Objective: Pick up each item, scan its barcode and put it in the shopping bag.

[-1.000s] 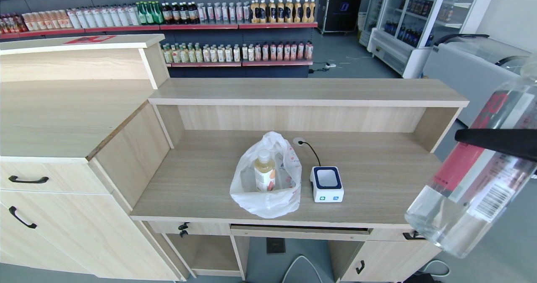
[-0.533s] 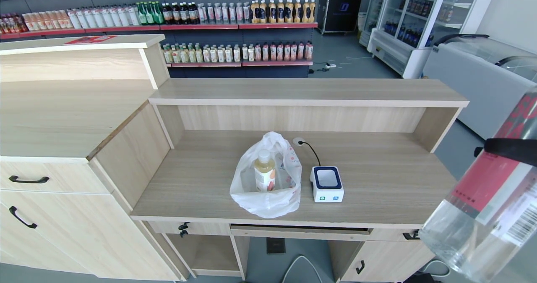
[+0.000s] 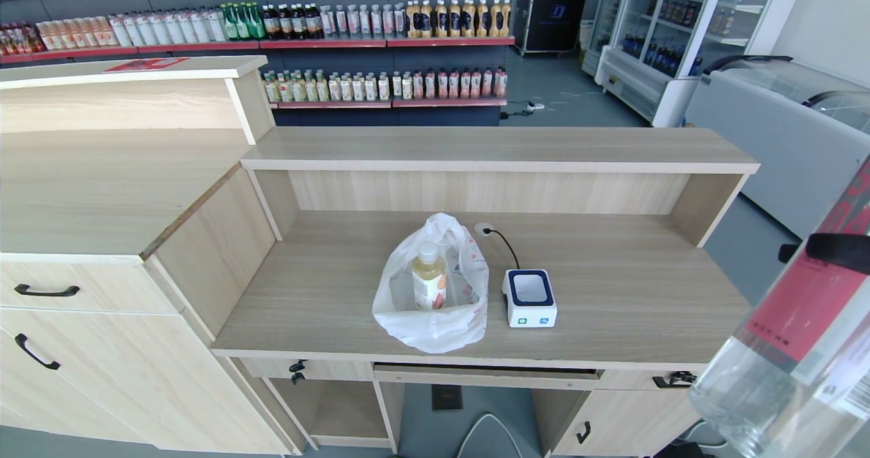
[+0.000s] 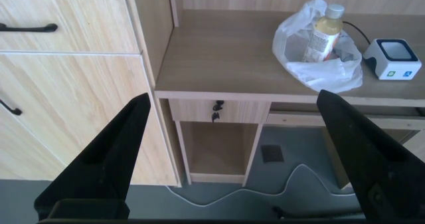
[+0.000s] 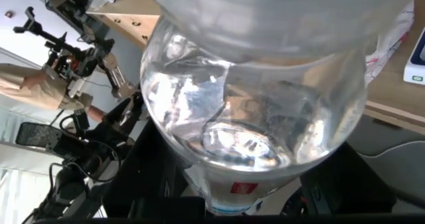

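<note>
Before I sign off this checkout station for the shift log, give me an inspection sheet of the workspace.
Surface: wooden counter with a raised back ledge.
Job's things: shopping bag open on the counter, drink bottle upright inside; barcode scanner beside the bag; water bottle tilted, past the counter's right end.
Clutter: nothing seen.
Grippers: left gripper open, empty, low before the counter; right gripper shut on the water bottle.
Cables: black cable from scanner to a port at the counter's back; white cable on the floor underneath.
Surroundings: drink shelves, glass-door fridges, chest freezer.
</note>
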Tool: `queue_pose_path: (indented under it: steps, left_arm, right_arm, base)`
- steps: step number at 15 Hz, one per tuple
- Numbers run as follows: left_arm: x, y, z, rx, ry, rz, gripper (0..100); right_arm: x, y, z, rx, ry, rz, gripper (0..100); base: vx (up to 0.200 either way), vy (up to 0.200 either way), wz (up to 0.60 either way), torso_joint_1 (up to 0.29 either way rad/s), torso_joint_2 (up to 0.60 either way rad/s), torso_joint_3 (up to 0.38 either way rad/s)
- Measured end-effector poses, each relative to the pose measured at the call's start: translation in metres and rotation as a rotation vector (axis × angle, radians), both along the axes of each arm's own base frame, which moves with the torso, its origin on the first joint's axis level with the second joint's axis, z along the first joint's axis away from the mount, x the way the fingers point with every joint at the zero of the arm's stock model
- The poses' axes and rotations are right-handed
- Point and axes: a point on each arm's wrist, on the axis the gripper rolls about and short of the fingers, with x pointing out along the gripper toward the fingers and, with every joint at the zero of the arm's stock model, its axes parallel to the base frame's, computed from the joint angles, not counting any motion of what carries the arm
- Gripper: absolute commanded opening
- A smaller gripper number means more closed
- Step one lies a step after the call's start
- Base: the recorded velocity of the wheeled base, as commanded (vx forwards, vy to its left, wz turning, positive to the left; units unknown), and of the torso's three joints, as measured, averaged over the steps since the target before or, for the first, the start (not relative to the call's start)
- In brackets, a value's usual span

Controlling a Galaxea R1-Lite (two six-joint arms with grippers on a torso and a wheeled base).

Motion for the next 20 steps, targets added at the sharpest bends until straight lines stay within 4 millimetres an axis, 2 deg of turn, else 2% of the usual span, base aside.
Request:
queue_pose_path:
  steps: [20]
  left_arm:
    - [0.0,0.0,0.0,0.0,0.0,0.0,100]
  right_arm:
    - [-0.0071,-0.0051,0.0027,0.019,-0.021,0.014,0]
  base:
    - [0.0,0.0,0.0,0.0,0.0,0.0]
